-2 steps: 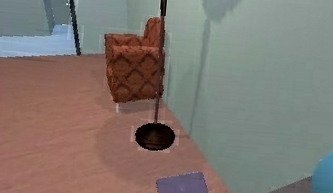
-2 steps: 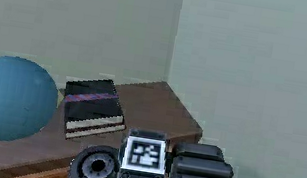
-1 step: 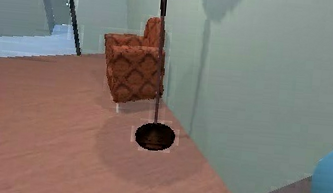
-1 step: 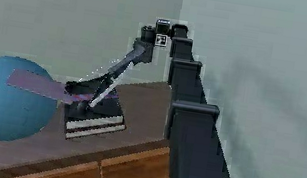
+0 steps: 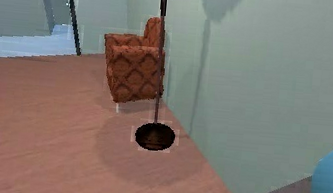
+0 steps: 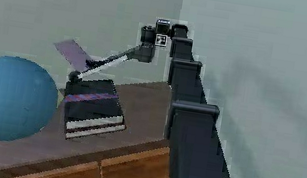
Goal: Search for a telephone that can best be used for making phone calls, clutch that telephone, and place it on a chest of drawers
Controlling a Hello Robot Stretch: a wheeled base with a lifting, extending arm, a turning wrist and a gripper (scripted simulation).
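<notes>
Mauve and flat, a tilted slab shows at the far end of the gripper in the arm side view. It is seen against the pale wall, just above a dark, book-like block. The block lies on the wooden top of a chest of drawers. The slab's shape would suit a handset, though it is too small to call a telephone with certainty. The pincer grasps the slab: the block lies right beneath it, and the slab is held in the air, clear of that block. A big blue rounded ornament stands on the same top, near the block at the view's left. The dark arm rises at the right.

In the forward view, an orange patterned armchair and the round foot of a floor lamp stand on the wooden floor by the wall. Both are well apart from the chest's corner at the lower right.

If the slab is the telephone, the placing step looks to be in hand, with the goal surface already underneath. The next move calls for a gentle descent onto bare wood, likely the strip between block and arm. The slab should land flat, not perched on the block or nudging the ornament.
</notes>
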